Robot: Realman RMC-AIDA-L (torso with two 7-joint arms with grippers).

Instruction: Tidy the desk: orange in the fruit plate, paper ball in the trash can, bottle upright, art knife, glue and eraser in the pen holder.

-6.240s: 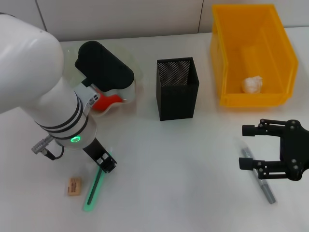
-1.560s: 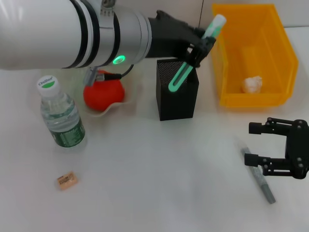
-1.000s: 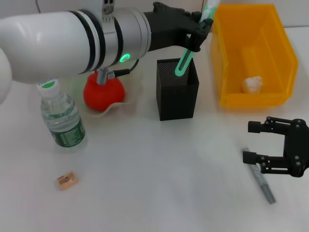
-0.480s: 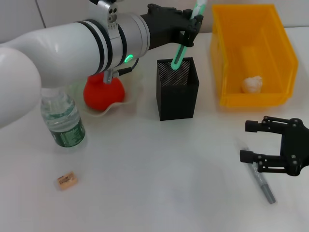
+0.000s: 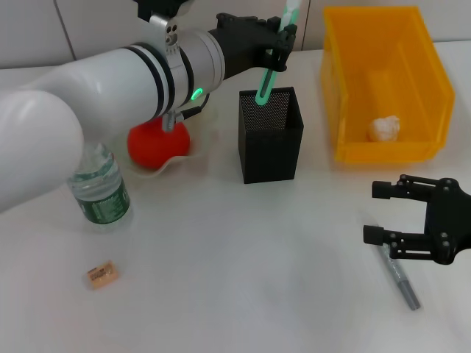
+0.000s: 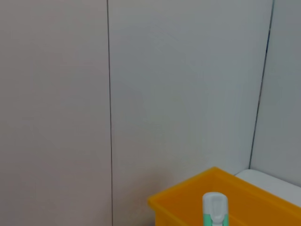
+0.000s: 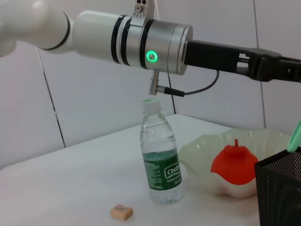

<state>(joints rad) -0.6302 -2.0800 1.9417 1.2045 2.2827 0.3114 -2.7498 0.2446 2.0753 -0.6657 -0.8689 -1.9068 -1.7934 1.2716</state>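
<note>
My left gripper (image 5: 277,50) is shut on the green art knife (image 5: 269,73), held tilted above the black mesh pen holder (image 5: 270,140); the knife's lower end reaches the holder's mouth. Its white top (image 6: 214,210) shows in the left wrist view. The orange (image 5: 157,144) lies in the fruit plate (image 5: 193,156). Left of the plate, the bottle (image 5: 98,184) stands upright. The eraser (image 5: 101,273) lies near the table's front. A paper ball (image 5: 384,129) sits in the yellow trash can (image 5: 434,81). My right gripper (image 5: 375,213) hovers open over the grey pen-shaped glue (image 5: 402,278).
The right wrist view shows the bottle (image 7: 161,165), the eraser (image 7: 121,212), the orange (image 7: 233,162) in its plate (image 7: 200,151), the holder's corner (image 7: 281,188), and my left arm (image 7: 141,40) reaching overhead. A tiled wall backs the table.
The left gripper has carried the art knife up and to the right, from in front of the pen holder to over its mouth. The right gripper has barely shifted.
</note>
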